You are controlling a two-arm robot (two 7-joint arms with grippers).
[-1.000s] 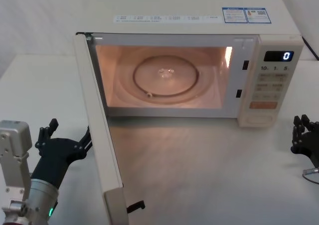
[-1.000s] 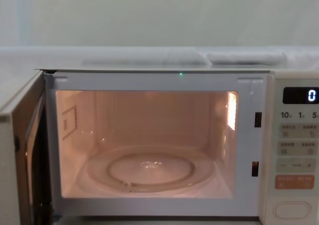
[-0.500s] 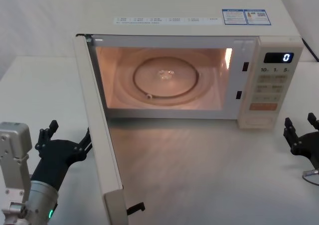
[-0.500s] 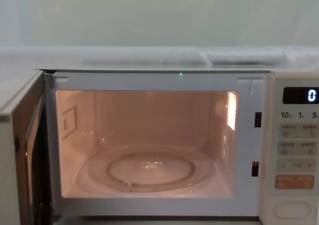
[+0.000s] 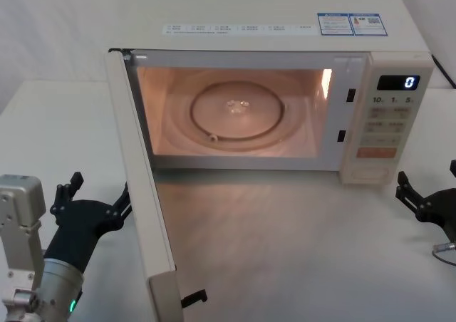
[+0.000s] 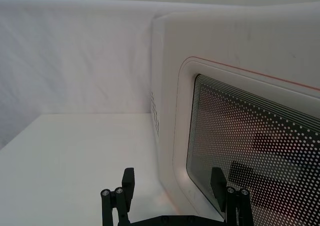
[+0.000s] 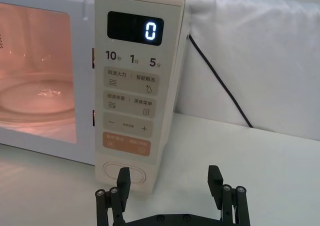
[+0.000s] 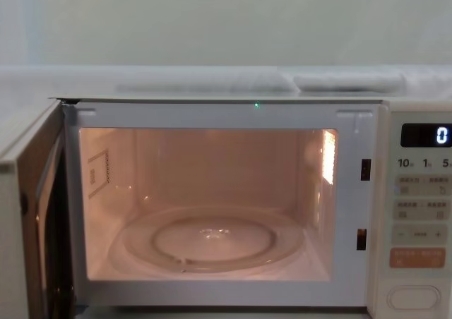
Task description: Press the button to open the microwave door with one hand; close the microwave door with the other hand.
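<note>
Your left wrist view catches the microwave door (image 6: 240, 136) from outside, its mesh window just beyond the released left end effector (image 6: 175, 198). From the head view the door (image 5: 139, 172) swings wide, lit cavity (image 5: 231, 108) exposed. The right end effector (image 7: 170, 193), fingers spread, has moved in toward the button (image 7: 124, 172) since a second ago.

Head camera looks down at the microwave (image 5: 271, 87); chest camera faces its lit cavity (image 8: 205, 206) closely; both share it.
</note>
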